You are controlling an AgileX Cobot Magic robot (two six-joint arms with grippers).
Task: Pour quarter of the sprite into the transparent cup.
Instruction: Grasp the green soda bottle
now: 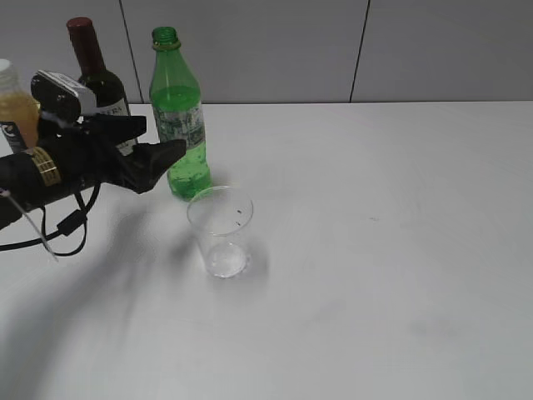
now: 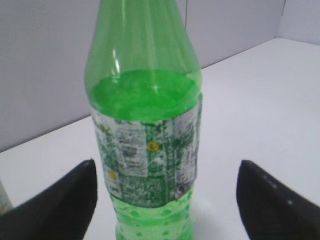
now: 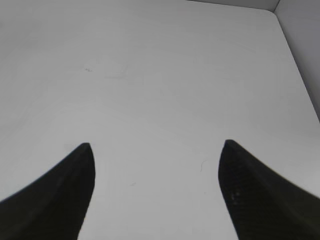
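Two grippers are fitted to the rig, and only the left gripper [image 1: 158, 142] is seen near the work. Its jaws are spread wide and nothing is held between them. In the left wrist view the sprite bottle [image 2: 145, 125] is framed between the two dark fingertips [image 2: 65, 200], with clear gaps on both sides, so no contact is made yet. The bottle's long axis is upright, and the jaws are lined up roughly at the height of the label band, on either side of it.

Taking the sprite bottle [image 1: 177, 117] as the landmark: the left gripper is seen just to its left in the exterior view, its tips overlapping the bottle's lower body. The clear cup [image 1: 221, 231] is placed just in front of the bottle and slightly to its right, upright, and it looks empty. A dark wine bottle [image 1: 98, 79] is set behind and to the left of the sprite, and an orange juice bottle [image 1: 17, 104] further left again, partly hidden by the arm.

The right gripper [image 3: 155, 190] is also held wide and empty, over bare white table [image 3: 150, 75], and neither bottle nor cup is shown in its view; the left arm is judged the nearer one. A short advance and a closing on the label band is probably what is called for next, with the cup close enough to be knocked during the tilt.
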